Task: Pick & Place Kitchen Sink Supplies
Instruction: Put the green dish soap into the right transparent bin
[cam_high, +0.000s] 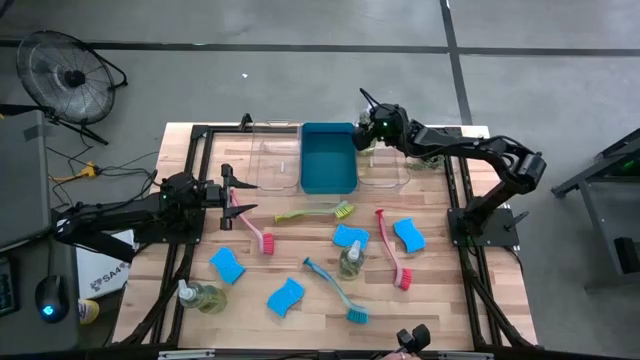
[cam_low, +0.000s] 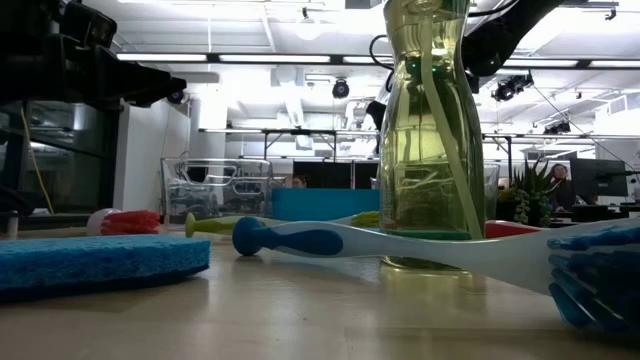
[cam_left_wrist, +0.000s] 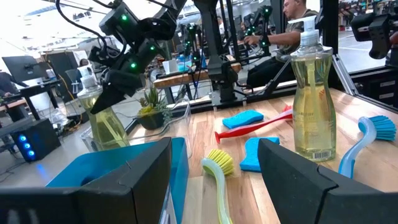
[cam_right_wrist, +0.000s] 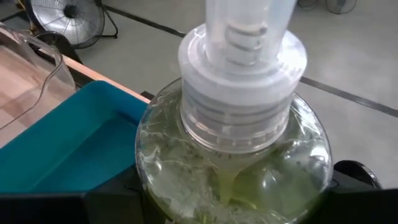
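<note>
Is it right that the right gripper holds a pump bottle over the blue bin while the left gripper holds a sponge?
Not quite. The right gripper does hold a pump bottle by the blue bin, as the right wrist view shows. But the left gripper holds no sponge: the left wrist view shows its fingers open and empty.

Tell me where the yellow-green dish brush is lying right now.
In the high view the yellow-green dish brush lies on the table just in front of the blue bin, between both arms.

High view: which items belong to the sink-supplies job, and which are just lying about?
Job: wavy-edged blue sponges; pink, yellow-green and teal long-handled dish brushes; clear pump bottles of yellowish liquid.
Lying about: round black floor fan; black computer mouse.
</note>
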